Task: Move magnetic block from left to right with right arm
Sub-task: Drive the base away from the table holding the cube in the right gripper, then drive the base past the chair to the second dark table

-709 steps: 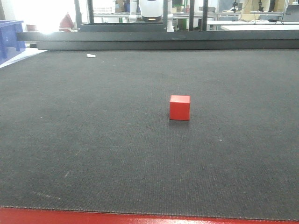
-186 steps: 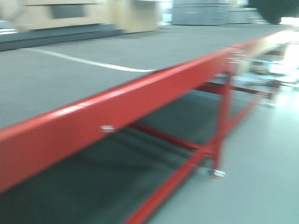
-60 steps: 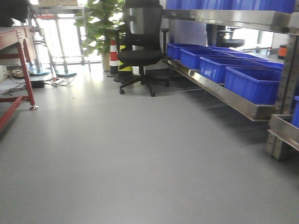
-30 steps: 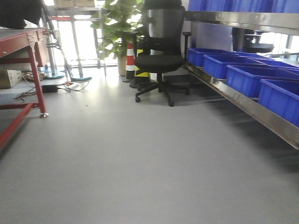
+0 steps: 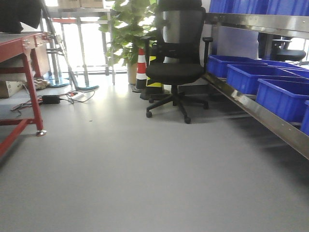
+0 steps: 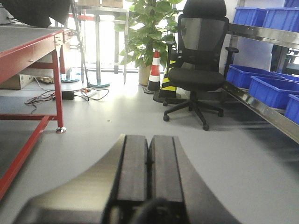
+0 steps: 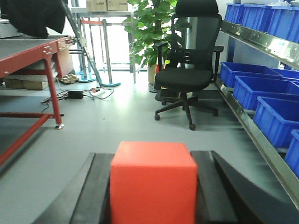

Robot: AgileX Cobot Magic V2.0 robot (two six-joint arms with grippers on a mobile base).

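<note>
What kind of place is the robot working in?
Probably a workshop or robotics lab: blue plastic bins sit on a long steel rack, a red metal-framed workbench stands opposite them, and a black mesh office chair is on the grey floor.

The magnetic block (image 7: 153, 182) is cut off by the right wrist view's bottom edge.

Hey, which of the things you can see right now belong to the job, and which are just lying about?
Belongs to the job: magnetic block, clamped in the right gripper.

Just lying about: office chair, traffic cone, potted plant, blue bins, floor cables. The left gripper is shut and empty.
</note>
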